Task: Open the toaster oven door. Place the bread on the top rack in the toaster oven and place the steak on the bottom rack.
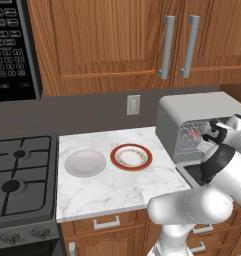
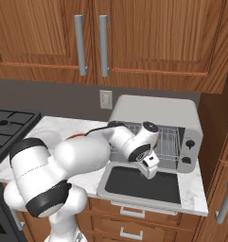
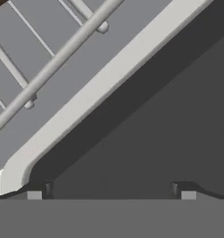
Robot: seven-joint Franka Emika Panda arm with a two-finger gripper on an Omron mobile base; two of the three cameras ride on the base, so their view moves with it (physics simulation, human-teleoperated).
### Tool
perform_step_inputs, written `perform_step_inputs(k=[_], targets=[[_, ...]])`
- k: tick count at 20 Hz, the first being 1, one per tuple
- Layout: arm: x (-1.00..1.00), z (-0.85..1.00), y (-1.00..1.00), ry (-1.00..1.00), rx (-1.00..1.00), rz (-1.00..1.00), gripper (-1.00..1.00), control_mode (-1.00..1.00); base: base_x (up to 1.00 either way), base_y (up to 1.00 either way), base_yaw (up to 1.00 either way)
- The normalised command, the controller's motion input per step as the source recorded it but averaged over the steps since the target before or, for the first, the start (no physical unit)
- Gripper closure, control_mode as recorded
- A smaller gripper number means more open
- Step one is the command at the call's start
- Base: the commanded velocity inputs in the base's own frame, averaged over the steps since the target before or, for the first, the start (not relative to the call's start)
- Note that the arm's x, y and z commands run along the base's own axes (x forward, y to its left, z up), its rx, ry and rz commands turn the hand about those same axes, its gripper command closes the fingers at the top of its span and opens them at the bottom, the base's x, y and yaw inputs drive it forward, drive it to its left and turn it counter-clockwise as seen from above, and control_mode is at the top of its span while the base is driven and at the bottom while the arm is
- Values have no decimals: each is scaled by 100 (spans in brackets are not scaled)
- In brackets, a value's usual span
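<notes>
Nearby, white bowl beside red-rimmed plate (both left of toaster oven); fingers apart over toaster oven door.

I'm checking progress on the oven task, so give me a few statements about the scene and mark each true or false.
1. The toaster oven door hangs open, lying flat. True.
2. The tool is shut on the bread. False: its jaws stand open and empty, just above the door glass.
3. A red-rimmed plate sits on the counter beside a white bowl. True.
4. The red-rimmed plate carries the steak. False: it is bare.
5. The toaster oven stands left of the stove. False: it stands to its right.
</notes>
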Motion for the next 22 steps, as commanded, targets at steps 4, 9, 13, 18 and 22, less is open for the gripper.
perform_step_inputs(k=[4, 9, 13, 18, 22], targets=[[0, -23, 0, 0, 1, 0, -100, -100, 0, 0, 0], [17, -14, 0, 0, 0, 0, -100, -100, 0, 0, 0], [29, -7, 2, 0, 0, 0, -100, -100, 0, 0, 0], [32, -10, 0, 1, 0, 0, -100, -100, 0, 0, 0], [33, -12, 4, 3, 0, 0, -100, -100, 0, 0, 0]])
